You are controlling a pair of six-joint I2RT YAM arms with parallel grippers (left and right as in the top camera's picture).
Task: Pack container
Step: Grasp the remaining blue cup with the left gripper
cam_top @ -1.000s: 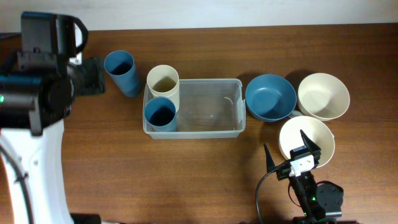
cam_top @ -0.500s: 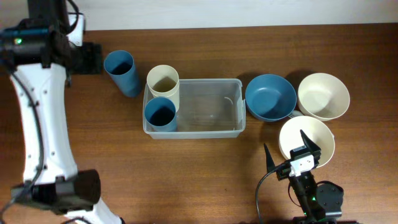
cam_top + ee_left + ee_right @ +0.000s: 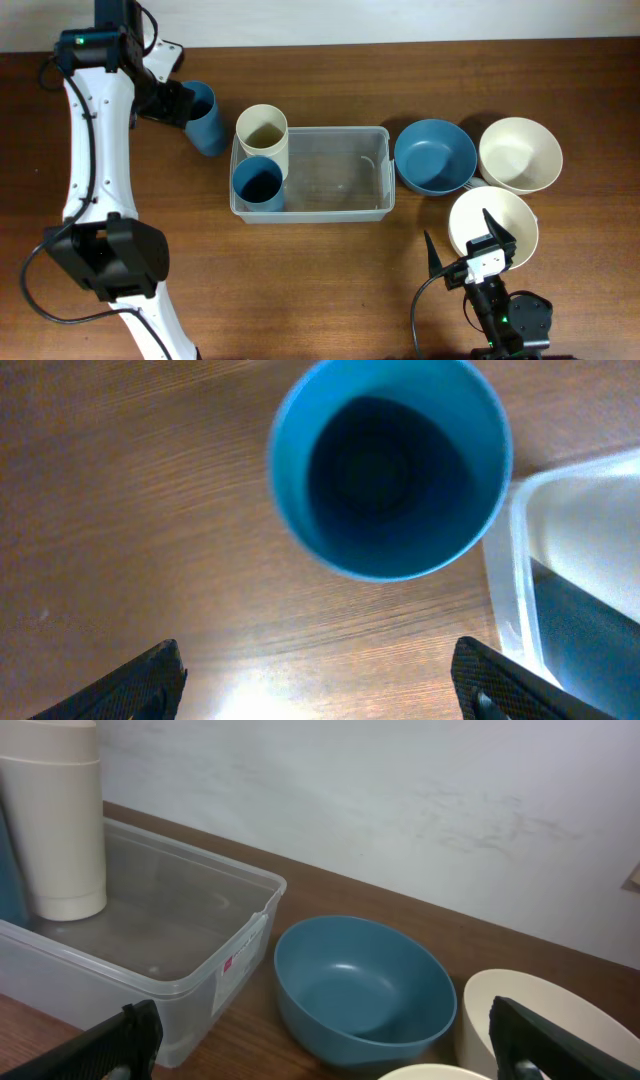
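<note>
One container [image 3: 340,178] mid-table, long axis left-right, two cups [image 3: 258,182] inside left end. Loose blue cup [image 3: 390,465] just outside that end, just ahead of left gripper [image 3: 320,680], fingers apart; nearer arm. Right gripper [image 3: 340,1045] apart too, beside bowls [image 3: 435,157].
</note>
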